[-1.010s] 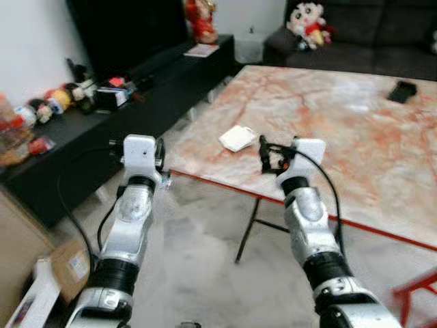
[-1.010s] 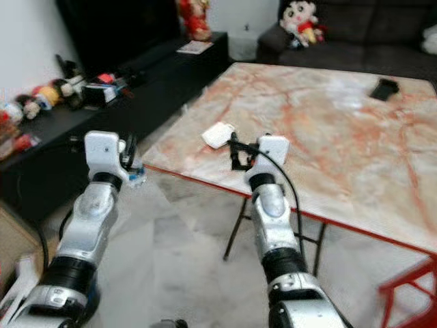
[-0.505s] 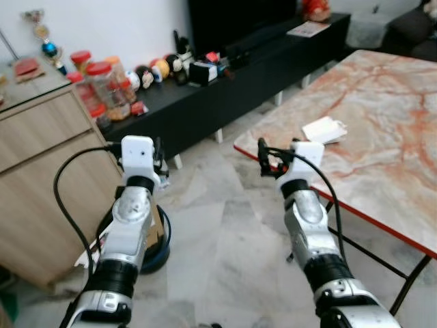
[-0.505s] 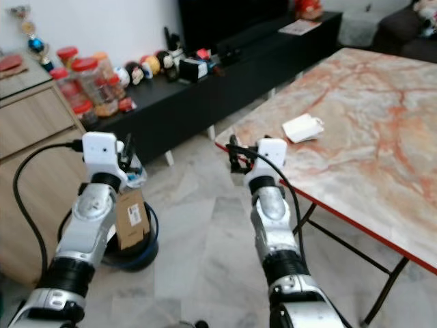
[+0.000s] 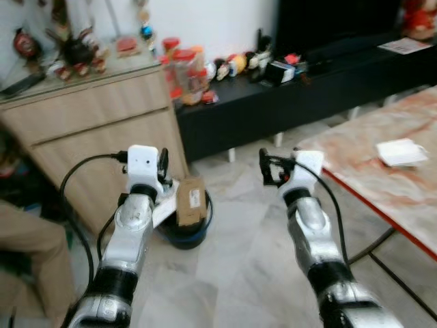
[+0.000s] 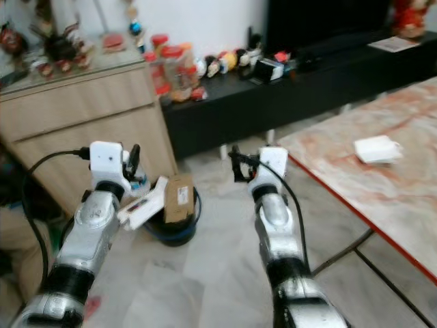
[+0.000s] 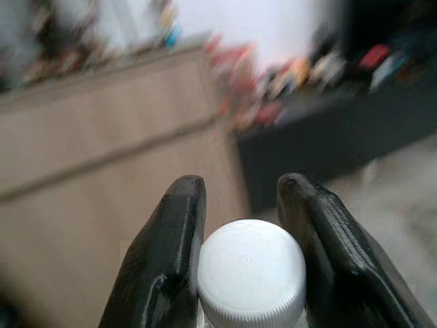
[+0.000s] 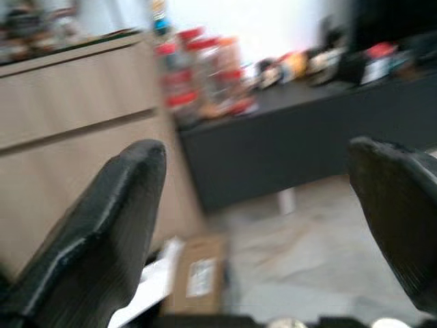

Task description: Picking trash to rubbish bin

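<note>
- My left gripper (image 7: 242, 225) was clamped on a white bottle cap (image 7: 251, 272), raised at chest height
- My right gripper (image 8: 259, 225) had its fingers wide apart, nothing between them
- Rubbish bin (image 5: 186, 236) stood on the floor ahead, beside the wooden cabinet (image 5: 95, 130), with a cardboard box (image 5: 191, 200) sticking out

Both arms: silver metal segments, black ribbed joint collars, white boxy wrist housings. Black cable loops off each forearm to the wrist. Left end effector (image 7: 246, 253) and right end effector (image 8: 259, 225): two long matte-black fingers each.
</note>
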Robot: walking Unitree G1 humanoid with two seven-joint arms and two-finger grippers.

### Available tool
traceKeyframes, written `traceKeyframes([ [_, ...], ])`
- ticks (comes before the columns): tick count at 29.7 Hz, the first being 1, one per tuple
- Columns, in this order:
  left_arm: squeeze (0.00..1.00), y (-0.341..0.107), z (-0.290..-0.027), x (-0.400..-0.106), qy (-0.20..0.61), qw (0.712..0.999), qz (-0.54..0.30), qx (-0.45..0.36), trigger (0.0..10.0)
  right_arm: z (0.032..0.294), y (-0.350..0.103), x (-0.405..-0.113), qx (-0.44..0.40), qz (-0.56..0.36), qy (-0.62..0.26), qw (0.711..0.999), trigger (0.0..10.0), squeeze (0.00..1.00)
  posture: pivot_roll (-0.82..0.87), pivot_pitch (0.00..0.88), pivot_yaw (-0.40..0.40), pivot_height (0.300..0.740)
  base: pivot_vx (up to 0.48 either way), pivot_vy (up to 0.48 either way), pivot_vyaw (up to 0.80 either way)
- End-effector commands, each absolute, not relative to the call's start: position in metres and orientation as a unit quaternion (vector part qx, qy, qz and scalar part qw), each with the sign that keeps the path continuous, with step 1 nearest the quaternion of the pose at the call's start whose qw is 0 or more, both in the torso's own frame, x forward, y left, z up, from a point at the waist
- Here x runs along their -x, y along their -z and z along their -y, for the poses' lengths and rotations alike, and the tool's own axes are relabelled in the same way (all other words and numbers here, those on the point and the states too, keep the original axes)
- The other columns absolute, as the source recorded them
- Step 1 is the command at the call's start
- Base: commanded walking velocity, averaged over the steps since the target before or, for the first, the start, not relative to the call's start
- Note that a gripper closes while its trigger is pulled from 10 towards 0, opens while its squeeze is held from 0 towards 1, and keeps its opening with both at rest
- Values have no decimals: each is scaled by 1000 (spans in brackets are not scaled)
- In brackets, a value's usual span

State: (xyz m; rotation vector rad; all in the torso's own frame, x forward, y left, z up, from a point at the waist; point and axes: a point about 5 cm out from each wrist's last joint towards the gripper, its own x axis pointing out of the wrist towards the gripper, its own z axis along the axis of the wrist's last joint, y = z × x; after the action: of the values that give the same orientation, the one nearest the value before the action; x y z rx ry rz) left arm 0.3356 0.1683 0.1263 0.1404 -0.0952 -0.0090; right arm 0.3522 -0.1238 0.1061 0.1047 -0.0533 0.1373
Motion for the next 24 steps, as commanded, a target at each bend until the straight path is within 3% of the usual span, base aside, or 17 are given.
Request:
traceKeyframes([
  [1,0,-120,-170,-335,5,997,36,-68,10000,125,-98,-350,-40,10,-73,996,10000,0,47,0,82,740,0,0,800],
  [8,0,-65,-190,-316,-2,995,-65,-78,10000,129,-68,-338,-33,-57,-79,995,10000,0,45,0,76,740,0,0,647],
  [11,0,-34,-203,-300,-21,989,-134,-65,10000,132,-41,-325,-36,-119,-80,989,10000,0,52,0,68,740,0,0,0],
  [15,0,-6,-208,-280,-6,975,-194,-104,10000,133,-11,-304,-7,-190,-90,978,10000,0,52,0,66,740,0,0,0],
  [21,0,45,-219,-227,-26,940,-325,-106,10000,142,47,-245,16,-338,-88,937,10000,0,57,0,54,740,0,0,0],
  [24,0,57,-222,-210,-40,930,-355,-90,10000,146,59,-229,7,-366,-78,927,10000,0,57,0,54,740,0,0,0],
])
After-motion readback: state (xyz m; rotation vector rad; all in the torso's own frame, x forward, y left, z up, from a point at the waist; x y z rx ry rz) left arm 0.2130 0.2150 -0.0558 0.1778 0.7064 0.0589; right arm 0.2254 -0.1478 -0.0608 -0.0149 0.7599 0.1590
